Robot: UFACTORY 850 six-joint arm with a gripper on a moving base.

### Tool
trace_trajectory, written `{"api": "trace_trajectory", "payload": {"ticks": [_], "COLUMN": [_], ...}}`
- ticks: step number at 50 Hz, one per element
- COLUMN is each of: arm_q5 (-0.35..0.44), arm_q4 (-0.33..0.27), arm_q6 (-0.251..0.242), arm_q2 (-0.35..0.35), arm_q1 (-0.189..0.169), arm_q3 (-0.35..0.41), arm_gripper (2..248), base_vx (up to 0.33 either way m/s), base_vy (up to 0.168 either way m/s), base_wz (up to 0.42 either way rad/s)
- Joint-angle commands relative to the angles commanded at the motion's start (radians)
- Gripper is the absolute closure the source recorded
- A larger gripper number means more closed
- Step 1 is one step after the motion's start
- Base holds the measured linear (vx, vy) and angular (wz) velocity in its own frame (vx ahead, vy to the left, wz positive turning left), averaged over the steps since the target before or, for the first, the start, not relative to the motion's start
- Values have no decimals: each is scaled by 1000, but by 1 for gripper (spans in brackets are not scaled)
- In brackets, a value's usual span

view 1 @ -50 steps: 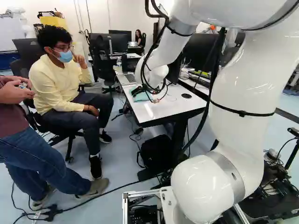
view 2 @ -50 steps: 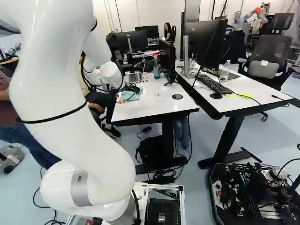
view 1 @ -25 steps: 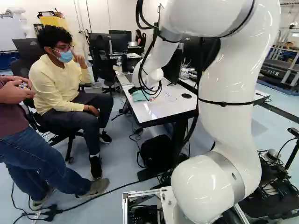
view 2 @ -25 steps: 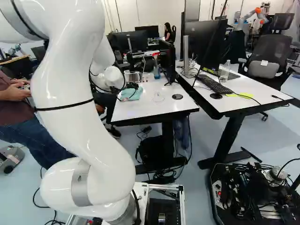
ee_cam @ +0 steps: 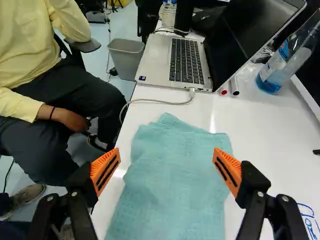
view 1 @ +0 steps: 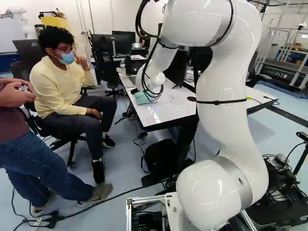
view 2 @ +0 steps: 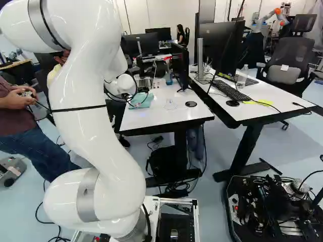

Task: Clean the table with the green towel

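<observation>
Since the towel (ee_cam: 172, 185) lies ungripped on the bench (ee_cam: 260, 125), near its edge and short of the laptop (ee_cam: 182, 62), picking it up looks like the step in hand. The gripper (ee_cam: 166, 157) is spread wide above it, holding nothing; next it should lower, then pinch a fold before wiping.

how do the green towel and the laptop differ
The green towel is soft cloth lying loosely spread with rumpled edges, while the laptop is rigid and stands open. The green towel is one plain blue-green; the laptop has a silver base and black keys. The green towel shows between the tool's open fingers, the laptop beyond them. Both are on the white table.
</observation>
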Motion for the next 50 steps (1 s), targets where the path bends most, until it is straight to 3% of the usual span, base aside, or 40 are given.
{"api": "trace_trajectory", "payload": {"ticks": [22,36,50], "arm_q5": [-18,-120,-236], "arm_q4": [13,93,185], "arm_q6": [0,0,0], "arm_q2": [-44,-33,24], "arm_q1": [-6,-8,-2], "arm_q3": [-56,-59,-20], "arm_gripper": [3,3,3], "base_vx": [0,0,0], "base_vy": [0,0,0], "base_wz": [0,0,0]}}
